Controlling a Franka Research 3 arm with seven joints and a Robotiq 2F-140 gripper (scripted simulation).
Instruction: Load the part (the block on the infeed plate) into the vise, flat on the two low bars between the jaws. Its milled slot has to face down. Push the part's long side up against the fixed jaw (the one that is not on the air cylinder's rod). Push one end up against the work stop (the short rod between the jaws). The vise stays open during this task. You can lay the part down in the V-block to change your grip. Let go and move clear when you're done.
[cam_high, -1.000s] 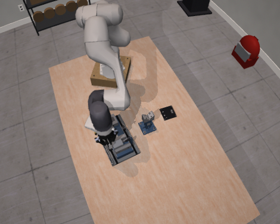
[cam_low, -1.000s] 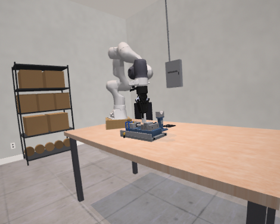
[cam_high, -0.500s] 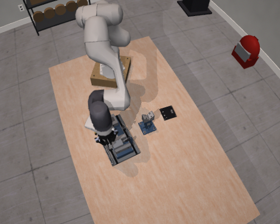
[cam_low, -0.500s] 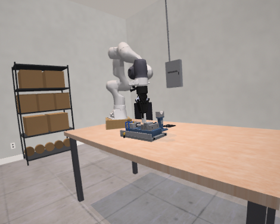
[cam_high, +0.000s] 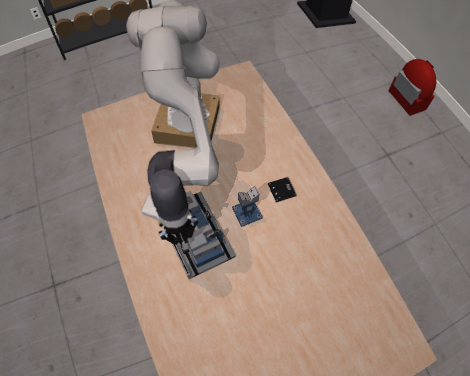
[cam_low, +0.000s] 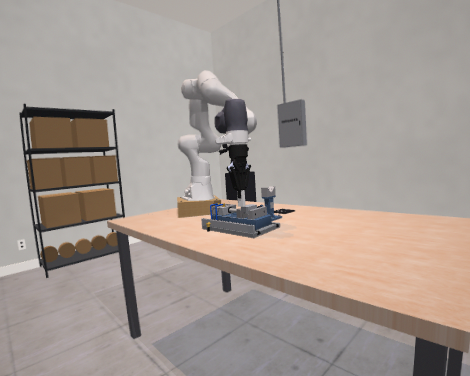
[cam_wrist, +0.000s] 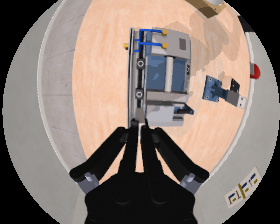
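Note:
The vise (cam_high: 208, 240) stands on the table, with grey jaws and a blue bed. The grey part (cam_high: 203, 243) is between my fingertips. I cannot tell which way its slot faces. My gripper (cam_wrist: 139, 114) is shut on the part. Its tips point down at the vise's left rail, with the part between them. In the side view the gripper (cam_low: 240, 199) reaches down into the vise (cam_low: 242, 221).
The V-block (cam_high: 248, 201) on its blue base stands right of the vise, and the black infeed plate (cam_high: 281, 190) beyond it holds nothing. A brown box (cam_high: 186, 120) sits under the arm's base. A shelf rack (cam_low: 70, 185) stands off the table.

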